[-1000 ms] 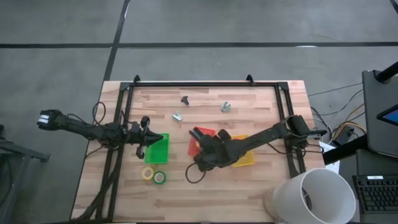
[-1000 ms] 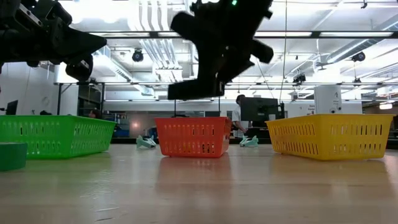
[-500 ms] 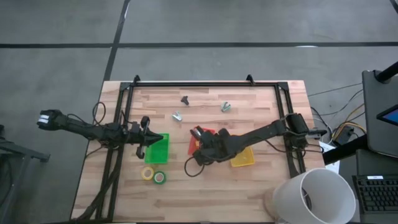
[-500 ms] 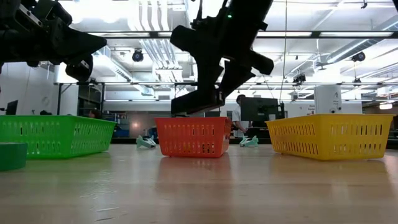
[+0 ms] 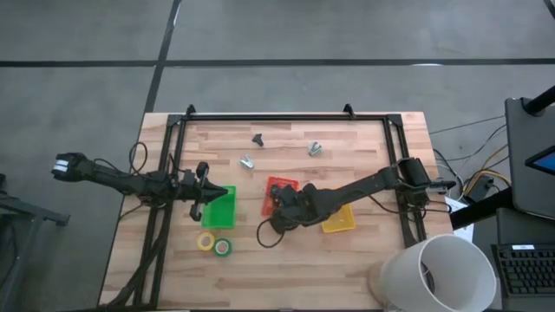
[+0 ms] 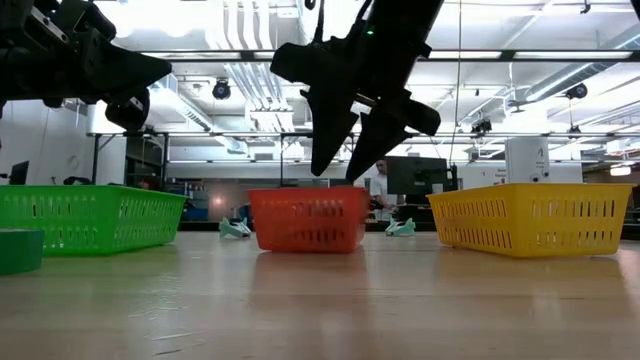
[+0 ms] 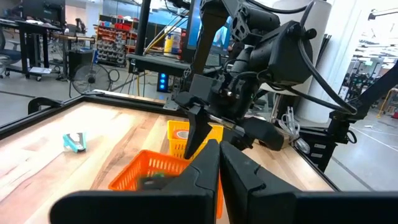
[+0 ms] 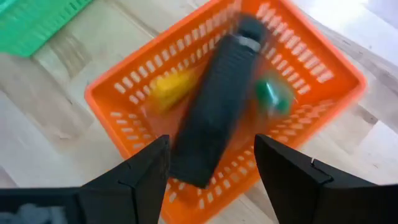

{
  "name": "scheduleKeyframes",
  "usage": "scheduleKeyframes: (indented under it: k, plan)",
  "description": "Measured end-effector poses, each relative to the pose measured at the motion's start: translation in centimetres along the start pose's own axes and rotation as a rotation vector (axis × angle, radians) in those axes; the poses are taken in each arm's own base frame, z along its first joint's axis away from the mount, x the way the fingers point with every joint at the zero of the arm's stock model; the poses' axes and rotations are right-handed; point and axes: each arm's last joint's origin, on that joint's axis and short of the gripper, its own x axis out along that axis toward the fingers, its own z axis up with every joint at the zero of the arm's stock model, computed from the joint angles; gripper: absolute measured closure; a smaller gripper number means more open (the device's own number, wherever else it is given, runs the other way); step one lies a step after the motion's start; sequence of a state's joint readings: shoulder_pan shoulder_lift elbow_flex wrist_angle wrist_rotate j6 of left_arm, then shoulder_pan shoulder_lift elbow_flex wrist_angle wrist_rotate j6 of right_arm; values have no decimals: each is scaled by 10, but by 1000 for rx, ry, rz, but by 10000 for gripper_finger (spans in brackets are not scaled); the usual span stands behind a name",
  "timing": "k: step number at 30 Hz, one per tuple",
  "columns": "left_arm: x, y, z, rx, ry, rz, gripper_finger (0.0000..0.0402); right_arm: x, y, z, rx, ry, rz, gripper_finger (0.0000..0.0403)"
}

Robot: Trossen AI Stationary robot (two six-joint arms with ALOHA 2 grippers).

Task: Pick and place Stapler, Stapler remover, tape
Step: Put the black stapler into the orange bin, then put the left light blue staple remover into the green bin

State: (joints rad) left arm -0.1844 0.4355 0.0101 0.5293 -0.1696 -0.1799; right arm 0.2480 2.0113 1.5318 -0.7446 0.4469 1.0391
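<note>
My right gripper (image 6: 337, 175) hangs open over the orange bin (image 5: 279, 192), fingers pointing down. The black stapler (image 8: 214, 112) shows blurred inside that bin, slanted, below the spread fingers (image 8: 152, 174) and touched by neither. A yellow and a green item lie beside it in the bin. The yellow tape roll (image 5: 205, 242) and the green one (image 5: 223, 248) lie flat on the table near the green bin (image 5: 220, 208). The dark claw-shaped remover (image 5: 258, 139) lies near the far edge. My left gripper (image 5: 208, 192) waits shut over the green bin's left rim.
The yellow bin (image 5: 338, 217) stands right of the orange one. Two small pale items (image 5: 247, 161) (image 5: 316, 149) lie on the far half of the table. A black frame rail (image 5: 269, 117) runs along the far edge. A white cylinder (image 5: 434, 273) stands off the near right corner.
My right gripper lowered over the orange bin, tipping the stapler's end downward. It then opened and let go. The stapler dropped out of the fingers into the orange bin.
</note>
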Motion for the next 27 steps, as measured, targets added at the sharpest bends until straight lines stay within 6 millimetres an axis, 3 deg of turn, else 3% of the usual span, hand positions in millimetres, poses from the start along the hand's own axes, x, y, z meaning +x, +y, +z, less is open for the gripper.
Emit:
scheduleKeyframes:
  k: [10, 15, 19, 27]
  plan:
    - [0, 0, 0, 0, 0, 0, 385, 0, -1, 0, -82, -40, -28, 145]
    - [0, 0, 0, 0, 0, 0, 385, 0, -1, 0, -158, -46, -36, 157]
    - [0, 0, 0, 0, 0, 0, 385, -2, -3, 1, -210, -59, -53, 202]
    - [0, 0, 0, 0, 0, 0, 385, -22, -6, 7, -288, -86, -19, 360]
